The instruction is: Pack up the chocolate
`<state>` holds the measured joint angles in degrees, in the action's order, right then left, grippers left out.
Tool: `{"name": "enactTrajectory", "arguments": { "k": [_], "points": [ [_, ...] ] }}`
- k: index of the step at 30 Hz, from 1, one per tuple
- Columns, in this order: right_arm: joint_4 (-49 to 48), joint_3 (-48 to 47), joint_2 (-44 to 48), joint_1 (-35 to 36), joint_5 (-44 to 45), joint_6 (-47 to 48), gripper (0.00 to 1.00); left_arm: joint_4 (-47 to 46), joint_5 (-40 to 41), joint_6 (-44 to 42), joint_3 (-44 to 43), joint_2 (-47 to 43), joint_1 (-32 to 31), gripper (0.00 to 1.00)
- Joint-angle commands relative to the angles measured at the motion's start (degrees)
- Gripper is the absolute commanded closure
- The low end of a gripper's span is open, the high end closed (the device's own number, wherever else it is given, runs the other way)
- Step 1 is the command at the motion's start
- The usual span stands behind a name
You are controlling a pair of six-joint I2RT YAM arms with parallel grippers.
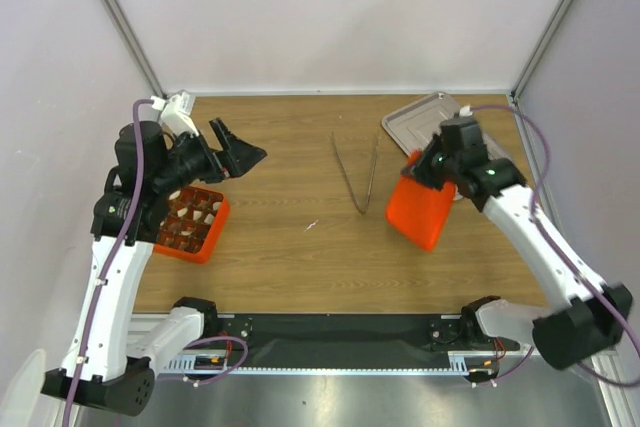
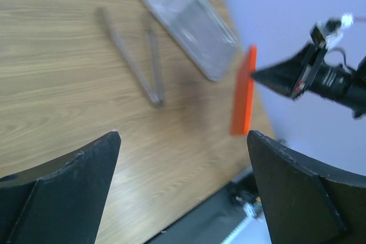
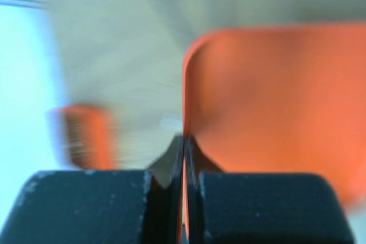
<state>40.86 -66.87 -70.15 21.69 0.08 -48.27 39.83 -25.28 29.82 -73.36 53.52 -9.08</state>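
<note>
The chocolate (image 1: 186, 228), small dark brown and cream pieces, sits in the cells of the orange gridded box (image 1: 214, 236) at the table's left. My left gripper (image 1: 238, 155) is open and empty, raised just beyond the box; in the left wrist view (image 2: 183, 141) it looks across the table. My right gripper (image 1: 424, 168) is shut on the edge of a flat orange lid (image 1: 422, 211), held tilted above the table at the right. In the right wrist view the lid (image 3: 274, 95) is pinched between the fingers, and the box (image 3: 83, 135) is a blur.
Thin metal tongs (image 1: 358, 175) lie at mid-table and also show in the left wrist view (image 2: 137, 67). A metal tray (image 1: 420, 119) sits at the back right corner, seen from the left wrist too (image 2: 191, 24). Walls close in on three sides.
</note>
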Motion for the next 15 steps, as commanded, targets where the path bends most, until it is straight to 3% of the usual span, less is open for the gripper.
{"name": "enactTrajectory", "arguments": {
  "k": [1,3,9,14,15],
  "points": [
    [-12.16,-3.62,4.31,0.19,-20.25,0.73,1.0,-7.57,-13.01,4.7,-0.03,0.27,0.47,0.01],
    [-25.4,-3.7,3.71,0.19,-32.08,-3.29,1.0,-10.72,-16.36,5.59,1.02,0.97,0.56,0.01],
    [-44.25,-10.46,-2.7,-0.25,-46.09,-8.14,1.0,-37.78,-32.62,17.45,9.46,7.47,0.82,0.02],
    [-70.26,-12.76,-8.5,-0.86,-53.86,-26.92,1.0,-47.38,-37.3,18.17,7.62,14.93,0.56,0.0],
    [-79.61,-12.76,-10.95,-0.86,-55.08,-30.62,1.0,-49.05,-38.52,18.25,7.36,15.82,0.56,0.0]
  ]
}}
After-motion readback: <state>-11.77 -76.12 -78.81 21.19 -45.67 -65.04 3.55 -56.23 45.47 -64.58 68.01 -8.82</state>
